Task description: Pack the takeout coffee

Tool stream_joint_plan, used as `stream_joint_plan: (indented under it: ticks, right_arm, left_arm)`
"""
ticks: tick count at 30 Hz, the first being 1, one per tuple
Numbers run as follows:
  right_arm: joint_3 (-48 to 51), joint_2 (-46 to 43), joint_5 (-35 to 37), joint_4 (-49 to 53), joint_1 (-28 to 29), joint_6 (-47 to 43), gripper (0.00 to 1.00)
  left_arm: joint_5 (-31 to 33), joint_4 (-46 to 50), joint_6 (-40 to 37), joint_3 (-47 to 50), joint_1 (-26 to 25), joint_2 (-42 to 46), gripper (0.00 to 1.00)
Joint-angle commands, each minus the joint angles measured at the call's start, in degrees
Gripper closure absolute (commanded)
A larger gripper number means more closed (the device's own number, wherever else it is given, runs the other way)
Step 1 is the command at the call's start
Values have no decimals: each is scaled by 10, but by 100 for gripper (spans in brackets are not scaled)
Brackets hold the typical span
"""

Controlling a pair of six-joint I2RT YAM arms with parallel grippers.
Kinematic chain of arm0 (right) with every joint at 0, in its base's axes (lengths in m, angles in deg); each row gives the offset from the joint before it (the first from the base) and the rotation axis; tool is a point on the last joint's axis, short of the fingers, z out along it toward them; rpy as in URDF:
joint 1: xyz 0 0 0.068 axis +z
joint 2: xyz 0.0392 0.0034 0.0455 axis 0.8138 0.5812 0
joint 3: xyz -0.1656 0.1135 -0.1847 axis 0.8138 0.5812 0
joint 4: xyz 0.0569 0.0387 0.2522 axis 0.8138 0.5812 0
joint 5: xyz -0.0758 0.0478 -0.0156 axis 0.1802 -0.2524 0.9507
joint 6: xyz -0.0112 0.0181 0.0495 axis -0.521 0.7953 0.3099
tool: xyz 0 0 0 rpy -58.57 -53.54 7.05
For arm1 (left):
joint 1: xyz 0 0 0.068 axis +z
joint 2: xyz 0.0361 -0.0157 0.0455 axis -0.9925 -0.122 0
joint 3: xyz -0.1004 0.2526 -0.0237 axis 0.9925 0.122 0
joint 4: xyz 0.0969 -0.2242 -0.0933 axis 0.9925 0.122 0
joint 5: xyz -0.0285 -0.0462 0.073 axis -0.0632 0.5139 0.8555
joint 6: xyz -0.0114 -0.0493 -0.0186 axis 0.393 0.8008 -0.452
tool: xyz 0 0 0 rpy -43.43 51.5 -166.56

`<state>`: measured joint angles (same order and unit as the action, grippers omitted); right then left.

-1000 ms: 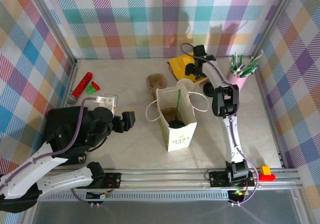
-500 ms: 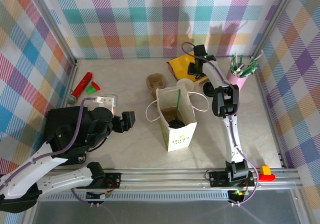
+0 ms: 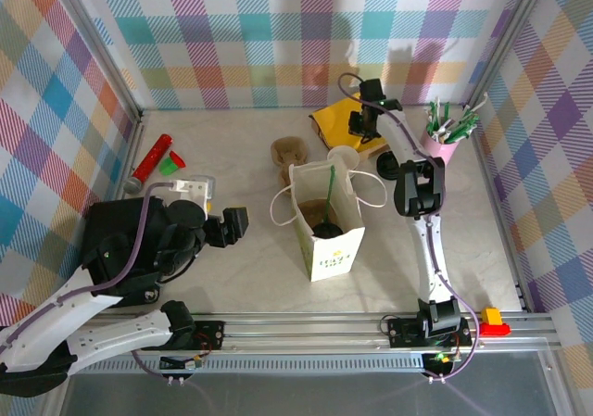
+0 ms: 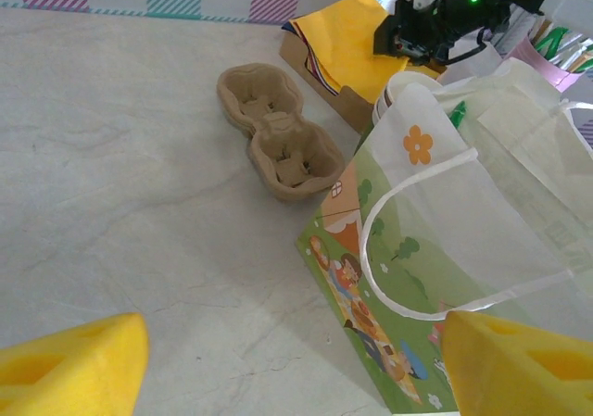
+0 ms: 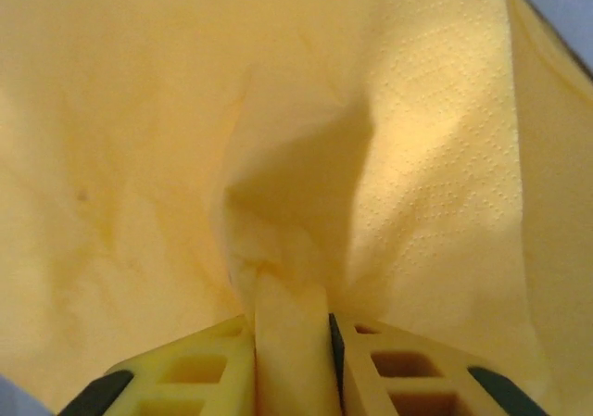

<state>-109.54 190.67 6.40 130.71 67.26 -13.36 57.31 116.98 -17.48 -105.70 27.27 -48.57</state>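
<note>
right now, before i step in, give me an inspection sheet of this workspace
surface: pale marbled tabletop, no spills seen
job's things: white paper bag with green print upright and open; takeout coffee with round black lid inside it, cup body hidden
clutter: lidless cream paper cup, brown pulp two-cup carrier, stack of yellow paper napkins, pink cup of green-and-white sticks, red cylinder
grippers: left claw open, empty; right claw shut on a fold of the top yellow napkin
cables: purple cable looped over left arm
surroundings: pastel plaid walls, aluminium rail
</note>
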Motion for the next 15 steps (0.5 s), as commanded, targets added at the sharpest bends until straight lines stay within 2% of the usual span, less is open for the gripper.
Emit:
stream_joint_plan:
  ticks: [1, 8, 15]
  right_arm:
    - [-16, -62, -10, -3, 1, 7, 78]
    - [-16, -112, -10, 8, 1, 5, 83]
    - [-20, -167, -22, 31, 1, 11, 84]
  left_arm:
    - [4, 15, 7, 2, 4, 10, 18]
    - [2, 14, 7, 2, 4, 23, 18]
    - [-5, 15, 6, -1, 4, 29, 18]
